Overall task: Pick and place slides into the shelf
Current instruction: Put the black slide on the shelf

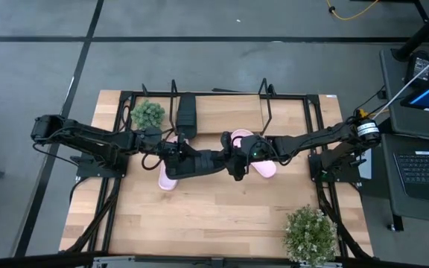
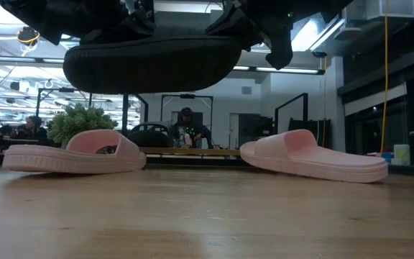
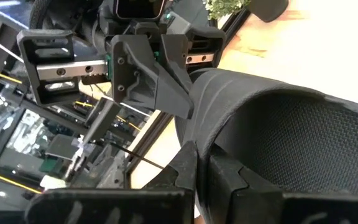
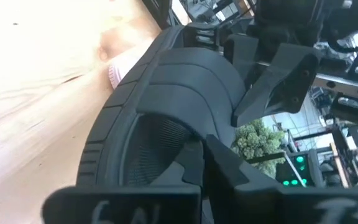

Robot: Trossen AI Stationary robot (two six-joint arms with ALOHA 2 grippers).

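A black slide [image 1: 203, 162] [image 2: 153, 63] hangs above the table's middle, held between both grippers. My left gripper [image 1: 173, 156] [image 3: 197, 177] is shut on the strap's left edge, near the slide's middle. My right gripper [image 1: 237, 158] [image 4: 201, 165] is shut on its right end. Two pink slides [image 2: 74, 152] [image 2: 315, 155] lie sole-down on the table below, one to each side. Another black slide [image 1: 187, 115] sits in the wire shelf [image 1: 267, 104] at the far edge. My left gripper pinches the left edge of the slide's strap between its two fingers, coming about level from the table's left. The slide is lifted clear of the table, sole down and roughly level. My right gripper pinches the slide's right end by the strap's edge [image 4: 194, 134], slanting slightly down from the table's right. Its own fingers [image 4: 185, 165] hide whether they have the strap or the sole. The ribbed strap [image 4: 191, 78] arches just beyond them.
A small plant [image 1: 148, 113] stands at the shelf's left end, and a larger one [image 1: 310, 232] near the table's front right corner. Upright rod dividers [image 1: 265, 89] rise from the shelf. Bare wood lies toward the near edge [image 1: 199, 223]. People sit in the room beyond the table.
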